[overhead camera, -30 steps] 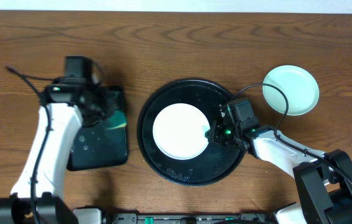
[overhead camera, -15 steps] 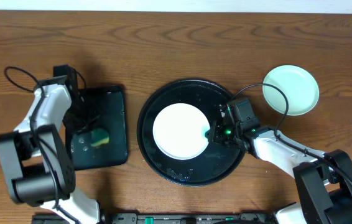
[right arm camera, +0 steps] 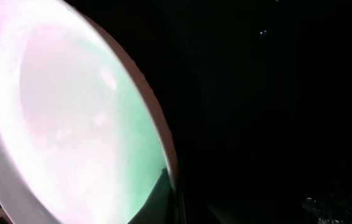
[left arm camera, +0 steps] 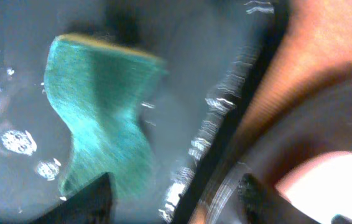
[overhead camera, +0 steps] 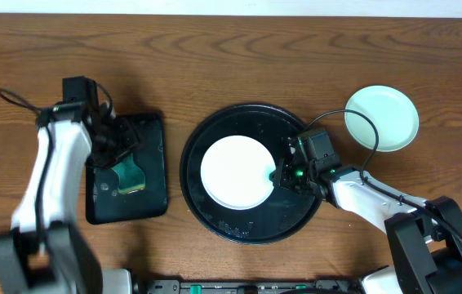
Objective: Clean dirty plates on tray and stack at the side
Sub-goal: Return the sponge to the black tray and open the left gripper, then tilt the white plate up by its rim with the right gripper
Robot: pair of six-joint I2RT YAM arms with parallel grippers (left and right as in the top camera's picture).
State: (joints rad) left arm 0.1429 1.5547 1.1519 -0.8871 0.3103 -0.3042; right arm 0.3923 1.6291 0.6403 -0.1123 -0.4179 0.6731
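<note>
A white plate (overhead camera: 233,171) lies in the round black tray (overhead camera: 251,114) and shows no smear from above. My right gripper (overhead camera: 283,174) is shut on its right rim. In the right wrist view a dark finger (right arm camera: 160,198) lies over the edge of the white plate (right arm camera: 64,118). A pale mint plate (overhead camera: 382,118) sits alone on the table at the right. My left gripper (overhead camera: 121,151) hangs open above a teal sponge (overhead camera: 130,175) that lies free. The sponge (left arm camera: 98,118) shows between and beyond my left gripper's (left arm camera: 173,199) spread fingers.
The sponge rests in a wet black rectangular tray (overhead camera: 153,196) left of the round one. That tray's right edge (left arm camera: 226,149) and the round tray's rim (left arm camera: 300,124) show close together in the left wrist view. Cables trail from both arms.
My left gripper opened and let the sponge drop into the rectangular tray, swung left, then came back over it. The right gripper and the white plate have not moved.
</note>
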